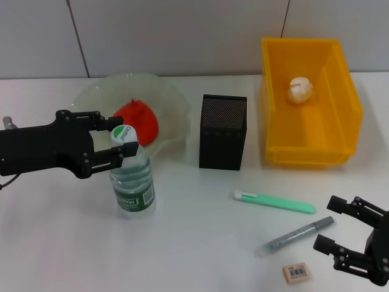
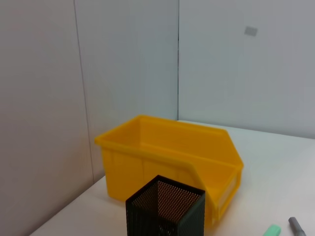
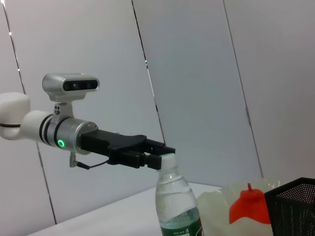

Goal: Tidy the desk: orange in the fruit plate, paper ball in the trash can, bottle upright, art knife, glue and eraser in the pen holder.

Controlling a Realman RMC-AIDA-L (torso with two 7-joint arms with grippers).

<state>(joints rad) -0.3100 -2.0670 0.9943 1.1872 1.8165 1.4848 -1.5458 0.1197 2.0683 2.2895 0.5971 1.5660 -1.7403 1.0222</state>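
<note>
Bottle [image 1: 131, 178] stands upright, cap up, between left hand [image 1: 117, 143] fingers.

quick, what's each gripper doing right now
Left gripper: fingers around the cap of the upright bottle; a firm grip cannot be told.
Right gripper: open, empty, near the eraser.

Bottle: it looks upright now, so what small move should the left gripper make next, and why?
Probably open and back away: the bottle stands upright on the table, with the left gripper around its cap.
</note>
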